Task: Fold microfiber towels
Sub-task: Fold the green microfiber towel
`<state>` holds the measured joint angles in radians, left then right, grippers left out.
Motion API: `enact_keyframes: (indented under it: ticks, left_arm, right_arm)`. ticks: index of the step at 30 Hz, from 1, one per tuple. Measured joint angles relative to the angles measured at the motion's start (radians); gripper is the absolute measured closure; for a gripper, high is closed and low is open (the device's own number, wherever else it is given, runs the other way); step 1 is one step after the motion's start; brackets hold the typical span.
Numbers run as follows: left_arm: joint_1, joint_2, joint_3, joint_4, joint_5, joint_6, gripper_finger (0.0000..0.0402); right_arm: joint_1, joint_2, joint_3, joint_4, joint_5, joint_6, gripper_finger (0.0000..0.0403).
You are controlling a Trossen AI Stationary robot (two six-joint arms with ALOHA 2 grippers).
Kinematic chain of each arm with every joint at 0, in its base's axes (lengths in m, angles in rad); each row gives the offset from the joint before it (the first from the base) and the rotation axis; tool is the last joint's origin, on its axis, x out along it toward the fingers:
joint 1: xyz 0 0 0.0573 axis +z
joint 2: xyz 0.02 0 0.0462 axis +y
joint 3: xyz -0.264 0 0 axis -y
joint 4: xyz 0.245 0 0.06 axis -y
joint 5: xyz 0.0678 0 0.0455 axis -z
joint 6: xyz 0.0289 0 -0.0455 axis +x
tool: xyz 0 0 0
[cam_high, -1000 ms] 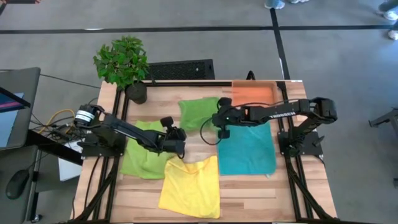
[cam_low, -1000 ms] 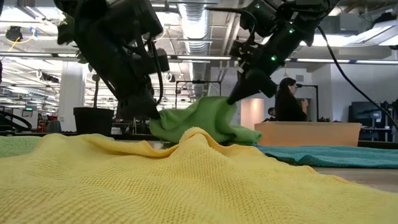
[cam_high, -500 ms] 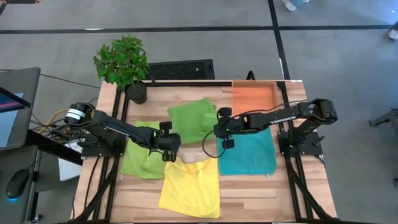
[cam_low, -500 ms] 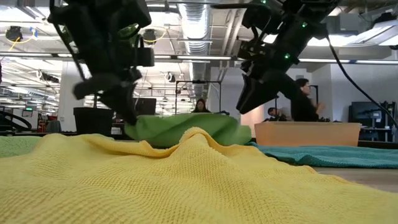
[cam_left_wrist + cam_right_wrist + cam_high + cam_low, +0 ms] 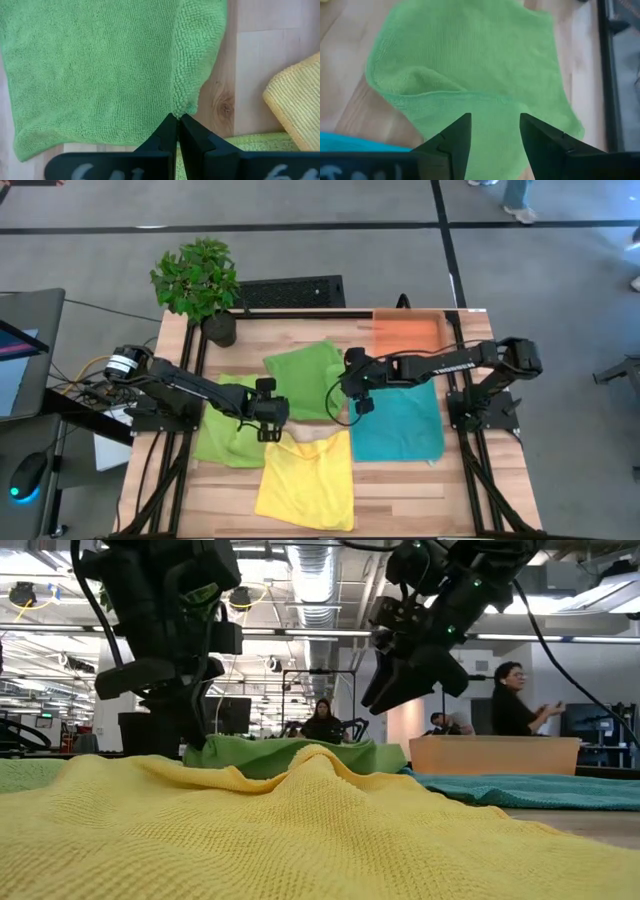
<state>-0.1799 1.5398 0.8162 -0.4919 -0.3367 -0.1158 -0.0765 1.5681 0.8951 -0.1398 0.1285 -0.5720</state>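
Green towel (image 5: 303, 374): lies partly raised at the table's middle, between the two grippers.
Left gripper (image 5: 266, 429): fingers pressed together at the towel's near corner.
Right gripper (image 5: 352, 392): fingers spread apart above the towel's edge, holding nothing.
Around: second green towel (image 5: 226, 432), yellow towel (image 5: 308, 480), teal towel (image 5: 398, 424).
Orange tray (image 5: 408, 332): at the far right corner.
Potted plant (image 5: 200, 284): far left corner.

A folded green towel (image 5: 305, 366) lies at center; left gripper (image 5: 268, 420) at its seven o'clock, right gripper (image 5: 356, 385) at its three o'clock.
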Motion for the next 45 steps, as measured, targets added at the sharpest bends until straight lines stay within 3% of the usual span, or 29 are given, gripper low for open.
enact_keyframes:
  ticks: [12, 17, 27, 41, 45]
  left_arm:
    - [0.001, 0.0, 0.0, 0.003, 0.0, -0.002, 0.0401]
    - [0.001, 0.0, 0.0, 0.003, 0.001, -0.008, 0.0401]
    - [0.008, 0.0, 0.0, 0.002, 0.002, -0.014, 0.0401]
    - [0.014, 0.0, 0.0, 0.004, 0.018, -0.012, 0.0401]
    - [0.014, 0.0, 0.0, 0.004, 0.018, -0.012, 0.0401]
  right_arm:
    - [-0.153, 0.039, -0.001, 0.059, -0.112, 0.024, 0.0218]
    - [-0.192, 0.095, 0.04, 0.066, -0.244, 0.018, 0.0222]
    - [-0.201, 0.279, 0.215, -0.018, -0.231, -0.041, 0.0232]
    - [-0.248, 0.299, 0.243, -0.125, -0.237, -0.031, 0.0237]
    - [-0.255, 0.304, 0.242, -0.126, -0.287, -0.031, 0.0237]
